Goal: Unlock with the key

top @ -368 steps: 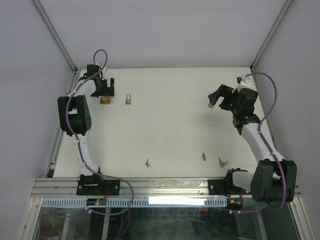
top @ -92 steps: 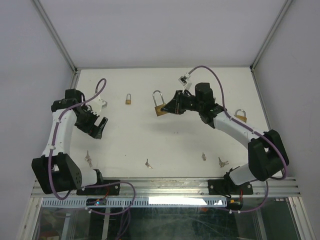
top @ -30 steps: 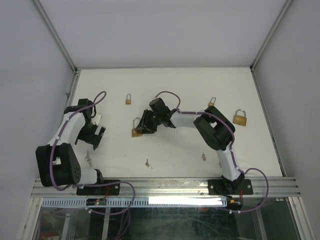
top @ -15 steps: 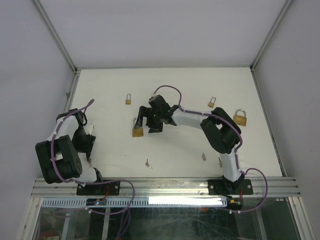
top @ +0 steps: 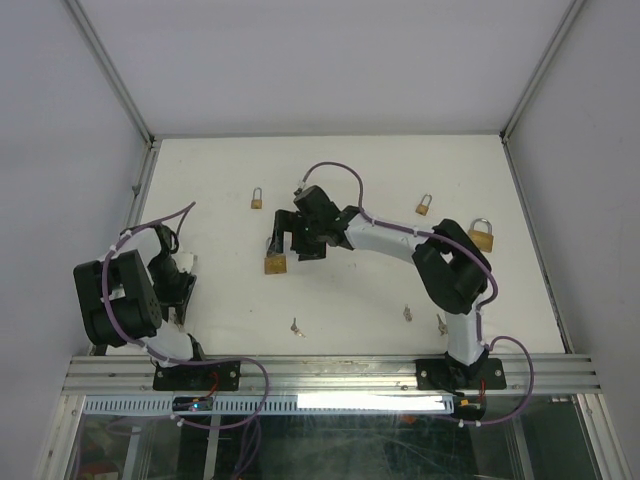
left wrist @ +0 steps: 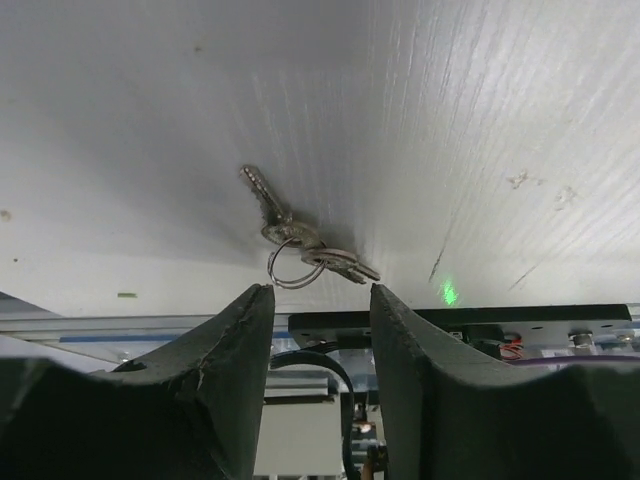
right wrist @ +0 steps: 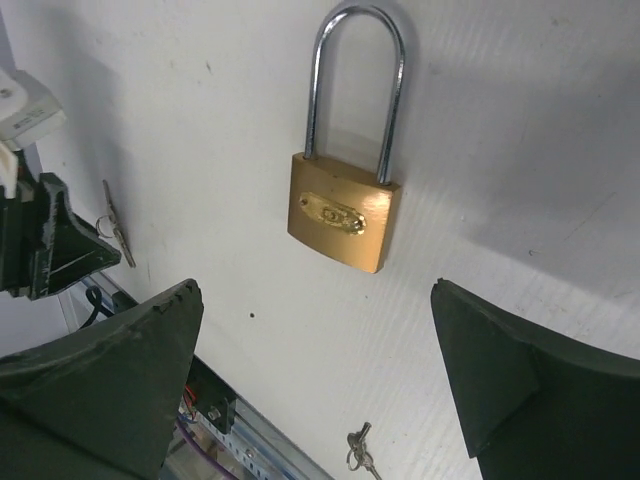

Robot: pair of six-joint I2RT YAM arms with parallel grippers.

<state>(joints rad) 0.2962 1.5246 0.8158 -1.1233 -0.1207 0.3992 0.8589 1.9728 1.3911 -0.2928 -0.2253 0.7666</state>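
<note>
A brass padlock (right wrist: 345,220) with a steel shackle lies flat on the white table, also seen left of centre as the padlock (top: 276,262). My right gripper (right wrist: 315,290) hovers over it, open wide and touching nothing; from above, the right gripper (top: 300,235) sits just right of the lock. A bunch of keys (left wrist: 300,245) on a ring lies just beyond my left gripper (left wrist: 318,292). Its jaws stand partly apart with nothing between them. From above, the left gripper (top: 180,292) is low at the table's near-left.
Two small padlocks (top: 257,198) (top: 424,205) and a bigger padlock (top: 481,235) lie farther back. Loose keys (top: 296,326) (top: 407,314) (top: 441,322) lie near the front rail (top: 330,375). The left side wall stands close to the left arm.
My right gripper opened wide and let go of the brass padlock, which now lies on the table. My left gripper dropped toward the near-left keys and narrowed its jaws.
</note>
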